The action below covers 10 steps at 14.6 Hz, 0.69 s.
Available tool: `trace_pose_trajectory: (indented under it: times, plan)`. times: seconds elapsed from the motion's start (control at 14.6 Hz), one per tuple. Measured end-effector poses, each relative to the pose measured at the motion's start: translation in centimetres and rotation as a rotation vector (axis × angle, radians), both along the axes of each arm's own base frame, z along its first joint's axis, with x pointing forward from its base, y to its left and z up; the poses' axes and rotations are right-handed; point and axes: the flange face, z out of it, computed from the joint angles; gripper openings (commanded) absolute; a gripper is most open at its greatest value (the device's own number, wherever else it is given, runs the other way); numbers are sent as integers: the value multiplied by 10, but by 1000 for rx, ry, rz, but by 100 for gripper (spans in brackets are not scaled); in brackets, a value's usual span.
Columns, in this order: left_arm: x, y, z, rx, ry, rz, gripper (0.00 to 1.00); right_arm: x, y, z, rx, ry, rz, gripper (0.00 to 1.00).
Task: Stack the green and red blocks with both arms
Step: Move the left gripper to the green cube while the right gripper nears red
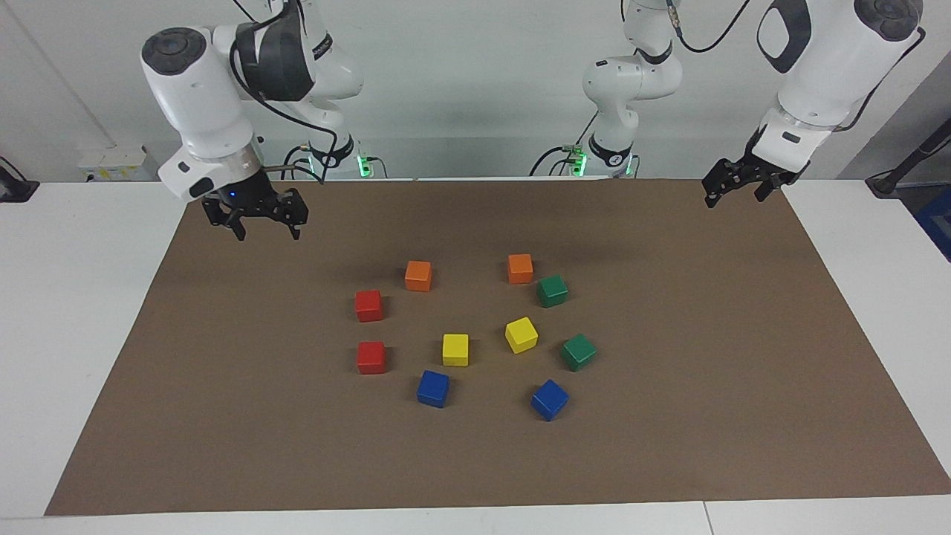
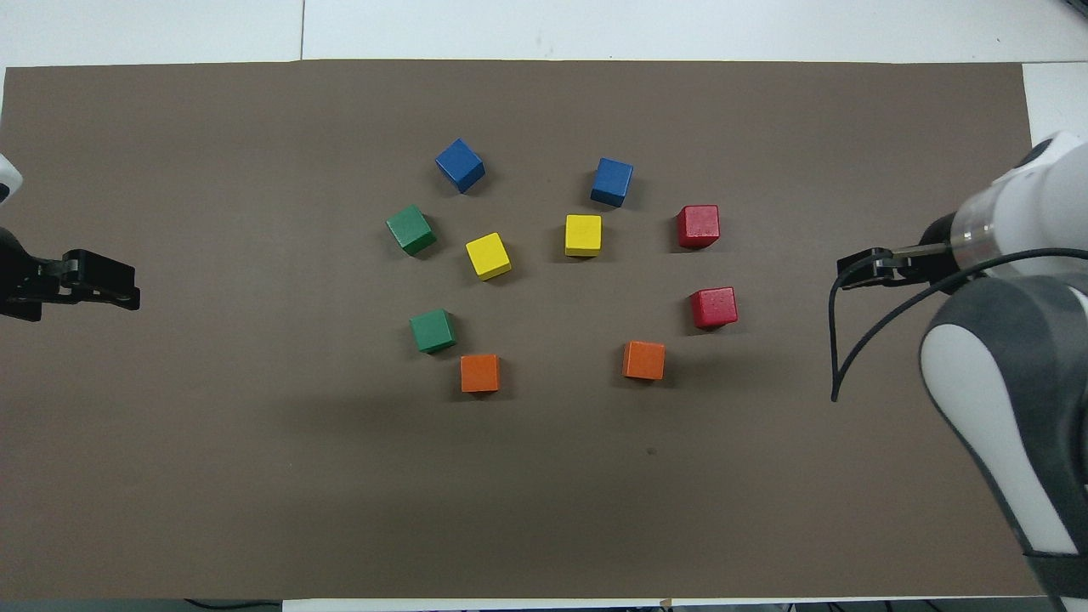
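So, taken from the right arm's end of the table across to the left arm's end, the right gripper (image 1: 265, 230) hangs released and holding nothing over the brown mat (image 1: 669, 446), well apart from every cube, near the middle of the mat's edge at its own end. The first red block (image 1: 368, 305) sits flat on the mat toward the right arm's end of the cluster, and the second red block (image 1: 371, 357) lies farther from the robots than it, the two near each other but apart. An orange cube (image 1: 418, 276) rests nearer to the robots than the first red block. A yellow cube (image 1: 455, 349) sits in the middle, with a blue cube (image 1: 433, 388) just farther from the robots. A second yellow cube (image 1: 521, 334) stands turned at an angle beside it, and a second orange cube (image 1: 520, 268) lies nearer to the robots. The first green block (image 1: 552, 290) sits just beside that orange cube, toward the left arm's end; the second green block (image 1: 578, 351) lies farther from the robots, with a second blue cube (image 1: 549, 399) farther still. No block is stacked on another. The left gripper (image 1: 735, 195) hangs released and empty over the mat's edge at its own end, well apart from the green blocks.
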Motion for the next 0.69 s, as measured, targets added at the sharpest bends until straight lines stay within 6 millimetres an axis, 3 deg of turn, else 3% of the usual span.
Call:
trace_pose_trajectory:
  times: [0.27, 0.48, 0.69]
  plan:
    - [0, -8, -1, 0, 1, 0, 100, 14, 38, -57, 1, 9, -40, 100]
    - [5, -24, -24, -46, -33, 19, 100, 19, 44, -79, 2, 13, -41, 100]
    - [5, -77, -51, -60, -39, 57, 100, 21, 61, -90, 12, -34, -43, 100]
